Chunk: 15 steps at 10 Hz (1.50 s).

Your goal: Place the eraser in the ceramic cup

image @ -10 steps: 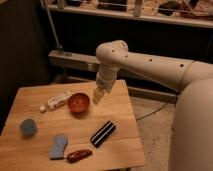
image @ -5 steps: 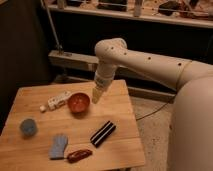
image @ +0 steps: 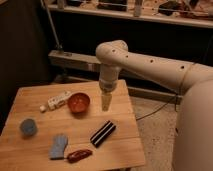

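on the counter [image: 125, 152], eraser [image: 103, 133]: laid flat toward the front right of the wooden top and slanted, one end turned to the front left and the other to the back right; black, with white stripes run along its length; it is left free of the tool.
ceramic cup [image: 28, 127]: stood upright near the left edge, well apart from the eraser; light blue, small and round; its inside cannot be made out.
tool [image: 106, 103]: hung above the counter and pointed straight down, behind the eraser and just right of the bowl; its fingers are spread and nothing is pinched between them.
arm [image: 150, 67]: white, reached in from the right and bent downward at a rounded joint above the tool.
bowl [image: 78, 102]: orange-red, set behind and to the left of the eraser; wider than the ceramic cup.
white segmented bar [image: 56, 101]: laid slanted just left of the bowl, toward the back left of the top.
cloth [image: 59, 146]: blue-grey, laid flat toward the front, between the ceramic cup and the eraser.
red-brown oblong piece [image: 79, 155]: glossy, laid near the front edge, just right of the cloth and to the front left of the eraser.
counter: light wood, roughly square; all six things are carried on it.
floor [image: 155, 130]: pale, seen to the right of the counter.
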Tool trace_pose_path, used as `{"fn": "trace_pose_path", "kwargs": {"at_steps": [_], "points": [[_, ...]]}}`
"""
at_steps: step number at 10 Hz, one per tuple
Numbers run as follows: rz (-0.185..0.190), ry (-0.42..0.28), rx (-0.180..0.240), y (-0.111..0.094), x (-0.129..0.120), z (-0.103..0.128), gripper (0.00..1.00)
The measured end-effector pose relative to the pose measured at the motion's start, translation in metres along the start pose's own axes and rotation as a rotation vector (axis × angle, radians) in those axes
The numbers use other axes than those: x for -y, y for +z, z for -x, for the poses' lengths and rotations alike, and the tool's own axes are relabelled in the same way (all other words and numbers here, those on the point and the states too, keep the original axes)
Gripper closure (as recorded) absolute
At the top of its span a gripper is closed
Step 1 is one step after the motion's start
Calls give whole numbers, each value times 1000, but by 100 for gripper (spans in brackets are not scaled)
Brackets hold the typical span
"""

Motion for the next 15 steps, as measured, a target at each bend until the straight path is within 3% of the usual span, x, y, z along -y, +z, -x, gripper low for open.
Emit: {"fn": "trace_pose_path", "kwargs": {"at_steps": [2, 3, 4, 5, 9, 11, 14, 15], "points": [[-16, -129, -11, 3, -4, -12, 35], [-36, -155, 5, 3, -3, -10, 35], [-69, -177, 47, 3, -1, 0, 35], [-83, -189, 78, 3, -3, 7, 35], [-89, -194, 78, 2, -2, 9, 35], [-132, -282, 23, 10, -1, 9, 35], [-214, -526, -75, 39, -10, 15, 35], [-223, -559, -91, 48, -15, 15, 35]]}}
